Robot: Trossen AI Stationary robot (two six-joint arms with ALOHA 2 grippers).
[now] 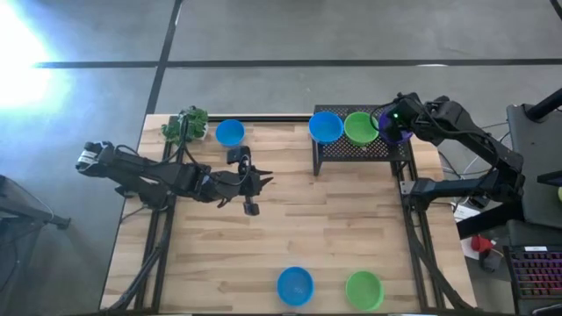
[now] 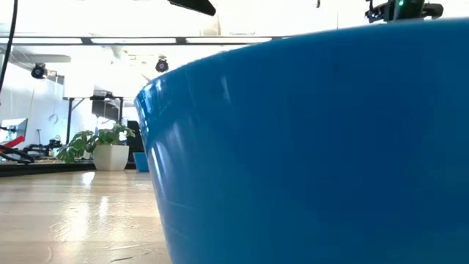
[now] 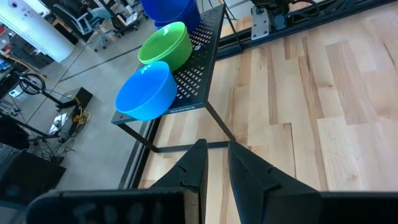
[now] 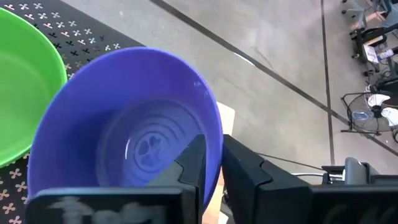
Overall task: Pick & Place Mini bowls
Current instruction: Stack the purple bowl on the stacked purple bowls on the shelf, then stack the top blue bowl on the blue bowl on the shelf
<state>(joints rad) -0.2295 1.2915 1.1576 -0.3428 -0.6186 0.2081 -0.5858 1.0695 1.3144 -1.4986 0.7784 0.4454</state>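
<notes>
A black perforated rack (image 1: pixel 362 151) at the table's far right carries a blue bowl (image 1: pixel 325 127), a green bowl (image 1: pixel 360 128) and a purple bowl (image 1: pixel 397 130) in a row. My right gripper (image 1: pixel 393 118) is shut on the purple bowl (image 4: pixel 124 143) at the rack's right end. Another blue bowl (image 1: pixel 230 132) rests on its base near the far edge. A blue bowl (image 1: pixel 295 285) and a green bowl (image 1: pixel 363 288) stand at the near edge. My left gripper (image 1: pixel 263 180) hovers part open over the table's left middle, holding nothing. My right gripper pinches the purple bowl's rim (image 4: pixel 214 121) on the side away from the green bowl, one finger (image 4: pixel 194 158) inside the bowl and one (image 4: pixel 245 165) outside. The fingers come from above, slanting down. The bowl is upright over the rack; whether its base rests there I cannot tell.
A small leafy plant (image 1: pixel 184 125) stands at the far left corner beside the blue bowl. The near-edge blue bowl (image 2: pixel 315 147) fills most of the low view. Bare wood (image 1: pixel 334 228) lies between the rack and the near bowls. The green bowl (image 4: pixel 25 87) touches or nearly touches the purple one.
</notes>
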